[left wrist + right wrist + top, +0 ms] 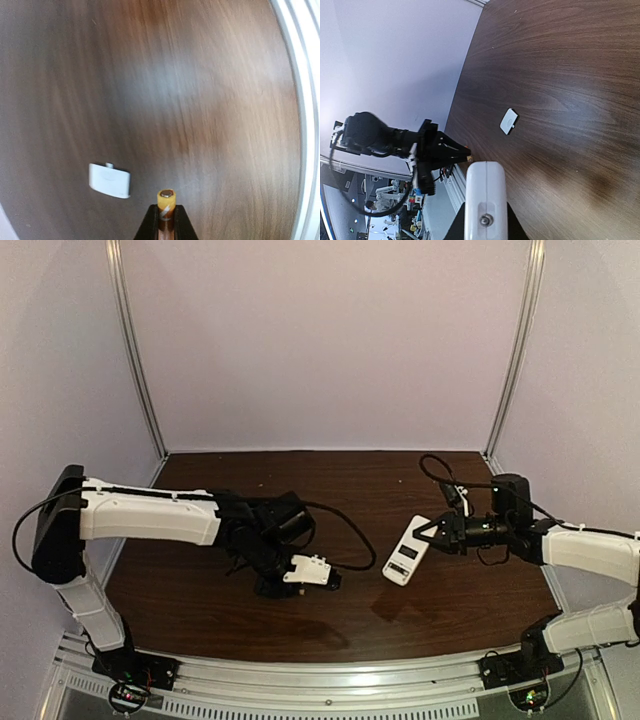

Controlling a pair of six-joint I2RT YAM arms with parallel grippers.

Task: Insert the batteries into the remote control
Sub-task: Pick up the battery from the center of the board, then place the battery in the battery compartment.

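left gripper (166, 210) clenched on the orange battery (166, 197), right gripper (485, 209) grasping the remote (485, 185); bring them together slowly, battery square to the remote's back.

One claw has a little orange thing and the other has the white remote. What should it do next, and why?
Probably carry the left pincer across toward the right pincer. The left one grips the orange battery, the right one holds the remote control, and a stretch of table separates them. The white cover lies loose on the table, so the recess is likely open.
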